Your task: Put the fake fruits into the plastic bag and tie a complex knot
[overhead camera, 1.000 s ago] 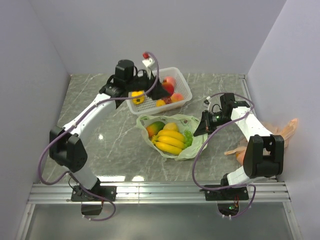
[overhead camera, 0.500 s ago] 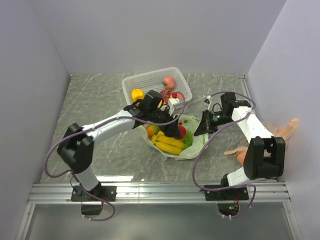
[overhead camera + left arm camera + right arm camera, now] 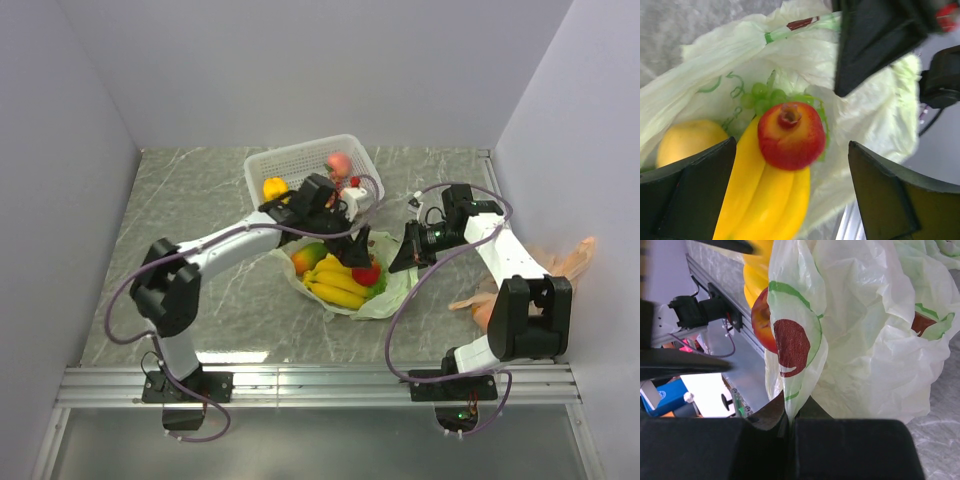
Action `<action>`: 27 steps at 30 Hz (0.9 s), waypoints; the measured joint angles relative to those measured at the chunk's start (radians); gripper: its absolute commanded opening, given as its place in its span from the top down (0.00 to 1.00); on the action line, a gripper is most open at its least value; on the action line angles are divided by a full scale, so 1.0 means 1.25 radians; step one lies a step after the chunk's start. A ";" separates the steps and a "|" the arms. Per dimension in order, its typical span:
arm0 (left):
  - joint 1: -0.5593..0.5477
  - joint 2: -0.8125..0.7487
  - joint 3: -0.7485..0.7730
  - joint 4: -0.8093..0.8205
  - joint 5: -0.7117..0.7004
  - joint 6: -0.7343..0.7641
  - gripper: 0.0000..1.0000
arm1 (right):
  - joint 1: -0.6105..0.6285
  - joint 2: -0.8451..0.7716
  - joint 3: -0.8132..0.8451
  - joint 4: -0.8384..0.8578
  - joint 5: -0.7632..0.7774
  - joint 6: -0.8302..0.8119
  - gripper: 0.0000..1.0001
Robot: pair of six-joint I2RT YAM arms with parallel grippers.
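Hovering open-jawed, left gripper [image 3: 792,150] above red plastic pomegranate [image 3: 791,135] on yellow banana bunch [image 3: 767,200] in pale green plastic bag [image 3: 720,65]. Right gripper [image 3: 790,422] pinches bag rim.

You're looking at a lab-style robot test cell: plain pale walls [image 3: 300,70] box in a marble-patterned table [image 3: 180,190], with an aluminium rail [image 3: 320,385] along its near edge.

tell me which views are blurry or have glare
top external: sharp, with small white glare patches on the table toward the front; left wrist: pomegranate roughly in focus, right edge smeared; right wrist: plastic bag crisp, background at left washed out and blurred
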 measured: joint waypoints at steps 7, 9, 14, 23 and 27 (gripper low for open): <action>0.175 -0.229 -0.031 -0.089 -0.020 -0.001 0.09 | 0.000 -0.009 0.000 0.000 0.003 -0.003 1.00; 0.268 -0.309 -0.055 -0.128 -0.057 0.010 0.12 | 0.000 -0.017 0.000 0.000 0.004 -0.005 1.00; 0.341 -0.403 -0.132 -0.229 -0.143 0.024 0.13 | 0.000 -0.028 0.000 0.007 0.007 0.002 1.00; 0.345 -0.385 -0.304 -0.253 -0.236 -0.073 0.13 | 0.000 -0.033 -0.003 0.014 0.023 0.004 1.00; 0.349 -0.352 -0.313 -0.202 -0.245 -0.119 0.15 | 0.000 -0.037 -0.003 0.013 0.034 0.002 1.00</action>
